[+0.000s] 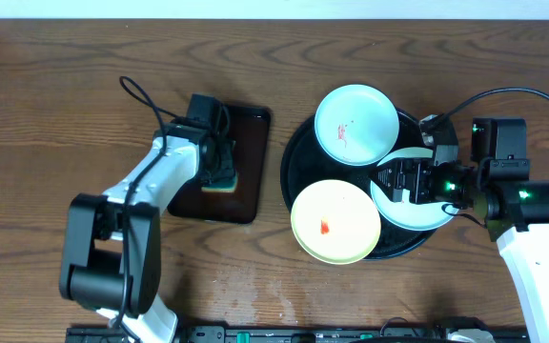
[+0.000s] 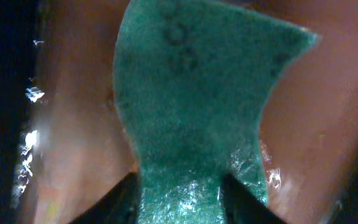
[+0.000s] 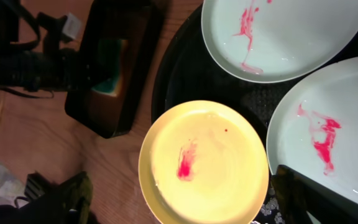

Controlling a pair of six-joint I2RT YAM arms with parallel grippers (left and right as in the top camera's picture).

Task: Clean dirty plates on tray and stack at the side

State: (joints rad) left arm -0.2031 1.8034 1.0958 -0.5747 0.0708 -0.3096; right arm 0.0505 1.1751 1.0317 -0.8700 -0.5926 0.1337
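Three smeared plates lie on the round black tray (image 1: 298, 162): a mint plate (image 1: 355, 124) at the back, a yellow plate (image 1: 335, 221) at the front, and a mint plate (image 1: 417, 217) on the right, partly under my right gripper (image 1: 406, 181). That gripper is open and empty above the tray. In the right wrist view the yellow plate (image 3: 204, 162) shows between its fingers, with both mint plates (image 3: 278, 37) (image 3: 328, 130) showing red smears. My left gripper (image 1: 219, 164) is shut on a green sponge (image 2: 191, 106), pinched between the fingers (image 2: 179, 193).
The sponge sits in a small rectangular black tray (image 1: 248, 133) left of the round tray, also in the right wrist view (image 3: 114, 68). Bare wood table (image 1: 46, 114) lies around. The right arm's cable loops over the round tray's back right.
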